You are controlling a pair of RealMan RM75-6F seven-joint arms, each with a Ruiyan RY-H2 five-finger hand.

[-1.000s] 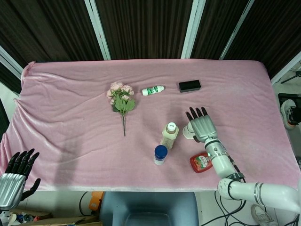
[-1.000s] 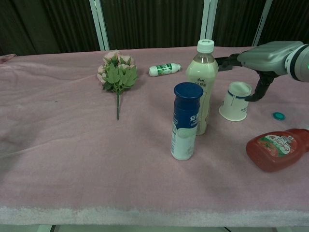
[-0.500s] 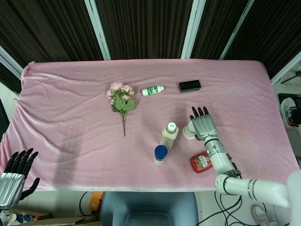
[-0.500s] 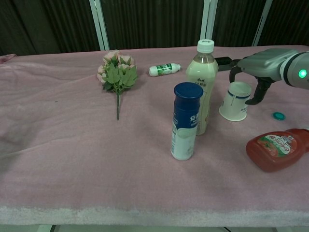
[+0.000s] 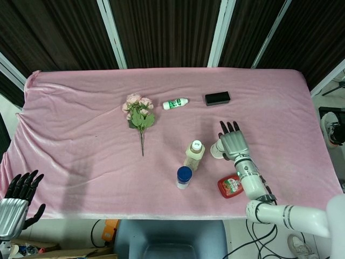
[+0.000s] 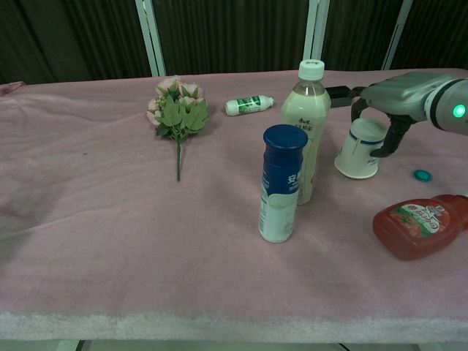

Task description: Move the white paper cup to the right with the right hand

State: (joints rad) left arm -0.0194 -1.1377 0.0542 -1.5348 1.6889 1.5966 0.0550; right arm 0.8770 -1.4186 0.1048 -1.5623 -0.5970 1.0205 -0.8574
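Note:
The white paper cup [image 6: 358,152] stands upside down on the pink cloth, just right of the tall milk-tea bottle [image 6: 308,128]. My right hand [image 6: 398,99] is over its top, fingers curled around it on both sides, and grips it. From above, the cup [image 5: 215,149] peeks out to the left of the right hand [image 5: 233,144]. My left hand [image 5: 17,200] hangs off the table's near left corner with its fingers spread and nothing in it.
A blue-capped bottle [image 6: 281,191] stands in front of the tea bottle. A red sauce bottle [image 6: 422,223] lies near right, with a small teal cap [image 6: 421,175] beside it. Flowers [image 6: 176,111], a small white bottle [image 6: 248,105] and a black box [image 5: 217,98] lie further back.
The right hand has lowered onto the cup and closed its fingers around it. The cup has shifted slightly. The left hand has barely moved.

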